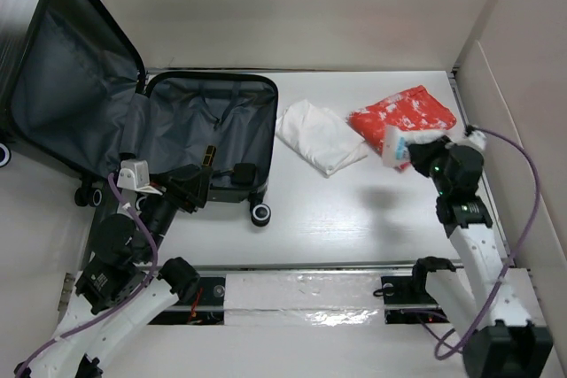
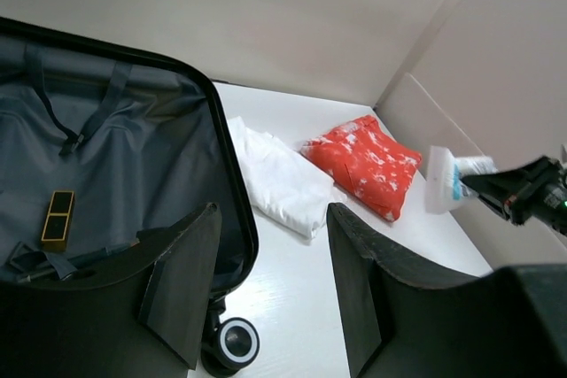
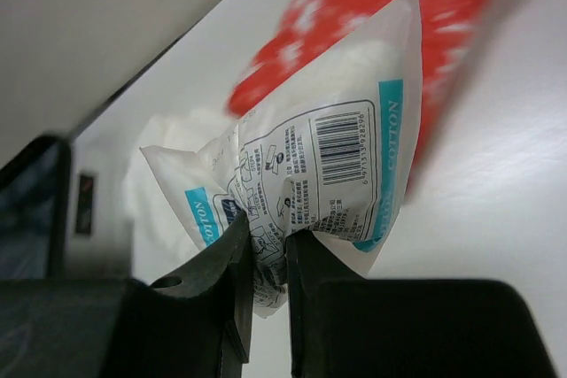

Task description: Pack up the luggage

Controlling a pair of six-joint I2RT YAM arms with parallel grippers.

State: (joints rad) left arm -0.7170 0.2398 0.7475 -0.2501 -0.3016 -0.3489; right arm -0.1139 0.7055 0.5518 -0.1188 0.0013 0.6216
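Leftward travel is what the coming move turns on. The luggage [image 1: 199, 121] lies open at the far left of the table [image 1: 354, 210], its flat half showing grey lining upward and its lid propped up further left. The right gripper [image 3: 268, 258] is on the right side, well apart from the case. Its jaws are clamped on one edge of a cotton pack [image 3: 328, 165], a white plastic pouch with teal lettering and a barcode. The pouch stands out beyond the fingertips, over the near edge of the red patterned bundle [image 1: 403, 112].

Between pouch and case lies the white folded cloth [image 1: 319, 135], so a carry would probably pass over it before reaching the open half.

The left gripper [image 2: 270, 281] is by far the nearer to the case. It hovers at the near rim with its jaws apart and nothing between them. It does not appear to block the far part of the lining, which looks like the safest place to drop the pouch.
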